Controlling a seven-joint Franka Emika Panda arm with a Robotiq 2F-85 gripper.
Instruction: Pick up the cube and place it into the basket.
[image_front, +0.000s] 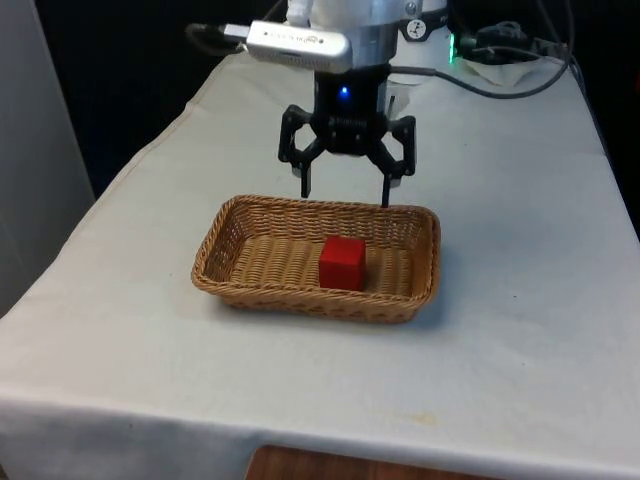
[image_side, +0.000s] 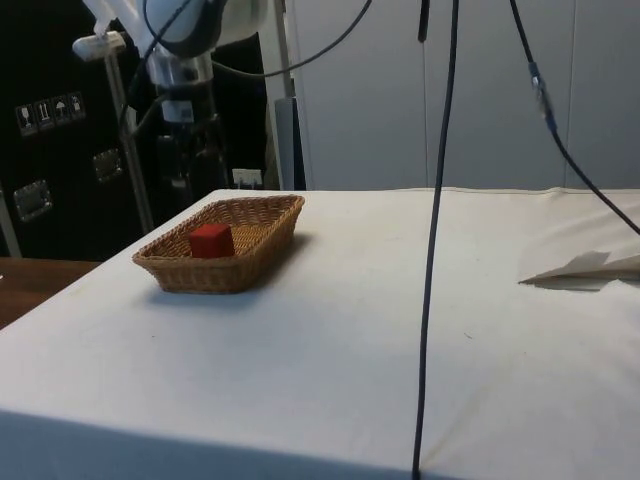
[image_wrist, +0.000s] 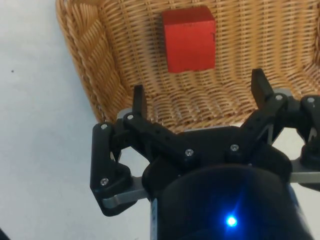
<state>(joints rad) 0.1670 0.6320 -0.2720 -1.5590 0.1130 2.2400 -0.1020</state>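
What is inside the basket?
A red cube sits on the woven floor of the basket, with nothing else in it. The open gripper hangs above the far rim, holding nothing. The floor under the cube is hidden.

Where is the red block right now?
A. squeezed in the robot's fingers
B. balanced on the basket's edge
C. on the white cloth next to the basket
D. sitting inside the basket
D. The red cube rests on the woven floor of the basket, while the gripper is above the basket's far rim, open and holding nothing.
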